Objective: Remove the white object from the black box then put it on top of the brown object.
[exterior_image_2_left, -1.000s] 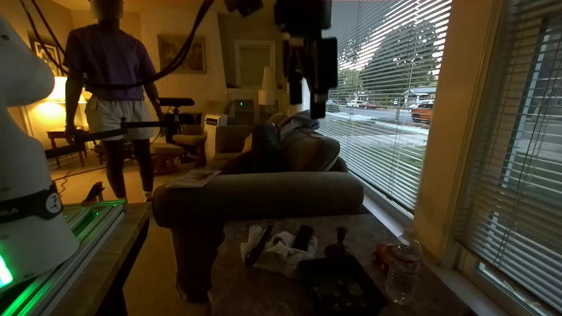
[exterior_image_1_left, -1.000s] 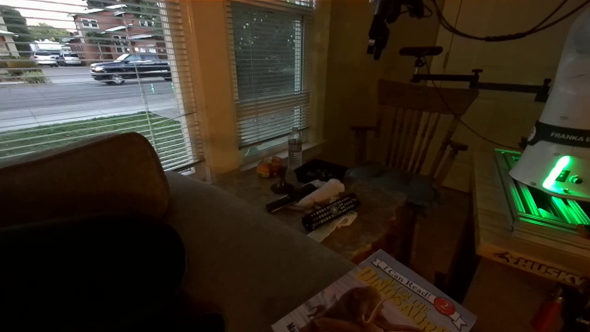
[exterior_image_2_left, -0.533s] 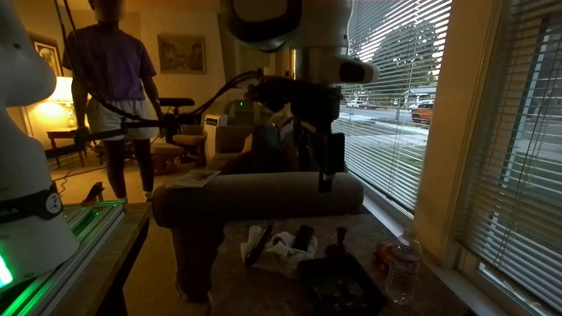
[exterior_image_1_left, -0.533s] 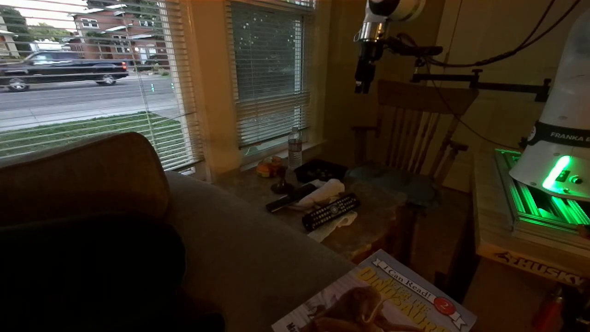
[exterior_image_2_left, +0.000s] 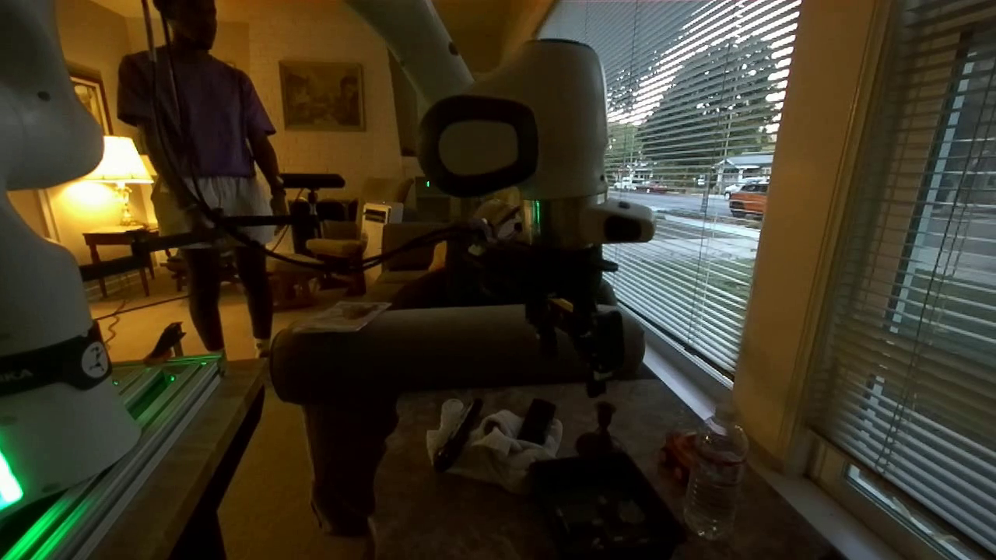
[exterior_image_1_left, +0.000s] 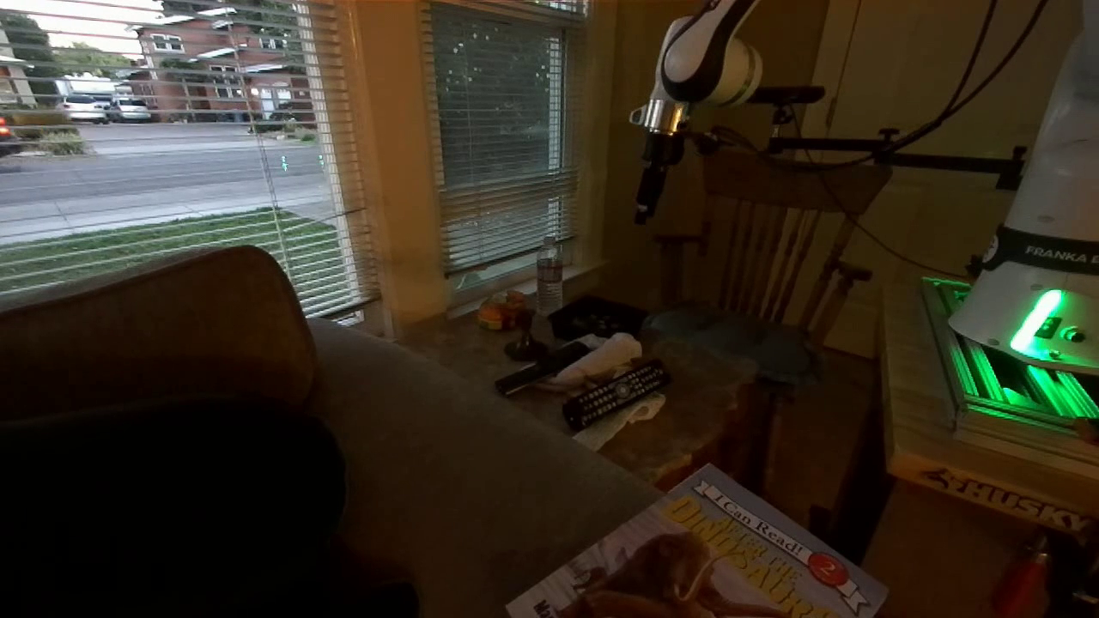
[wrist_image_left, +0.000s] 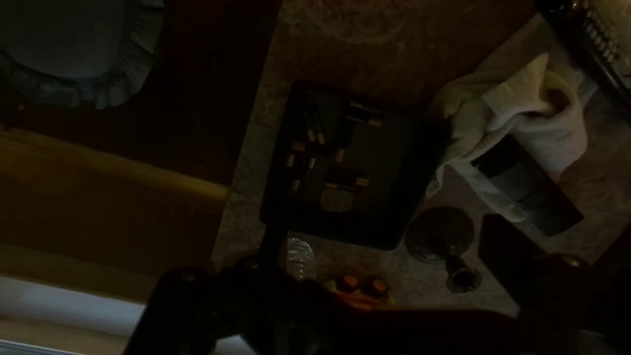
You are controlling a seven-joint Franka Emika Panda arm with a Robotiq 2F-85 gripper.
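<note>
A stone-patterned worktop (wrist_image_left: 340,54) carries the things. On it lies a bunched white towel (wrist_image_left: 532,130). The hand (wrist_image_left: 382,226) hangs well above, released, its fingers spread apart. An open-topped black box (wrist_image_left: 387,153) sits just beside the towel. Near it stand an upright water bottle (exterior_image_2_left: 713,490) and, close to one corner, a smaller dark brown candlestick (wrist_image_left: 438,234). Inside the box are what look like copper-ended batteries (wrist_image_left: 358,114); just beside one, also inside, lies the pale round object (wrist_image_left: 336,200).
</note>
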